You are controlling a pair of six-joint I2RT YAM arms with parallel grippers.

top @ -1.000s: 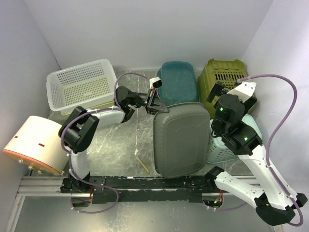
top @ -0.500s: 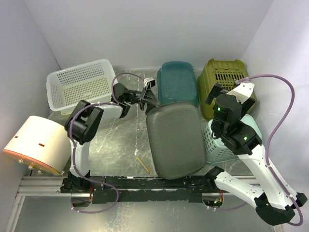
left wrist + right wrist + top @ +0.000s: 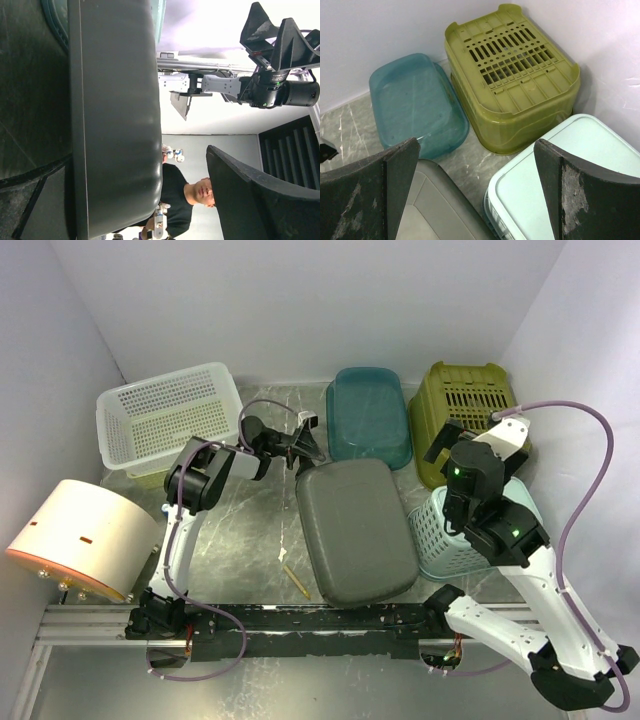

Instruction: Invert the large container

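Grey container bottom-up mid-counter, both grippers open.

The large grey container lies bottom side up in the middle of the counter, nearer its front edge. Along the back edge sit a white basket, a teal tub and an olive crate. A pale green basket sits at the container's right side. The left gripper is at the container's far left corner, jaws spread wide and clamping nothing. The right gripper hangs above the pale green basket, jaws wide and empty. A small stick lies near the front edge.
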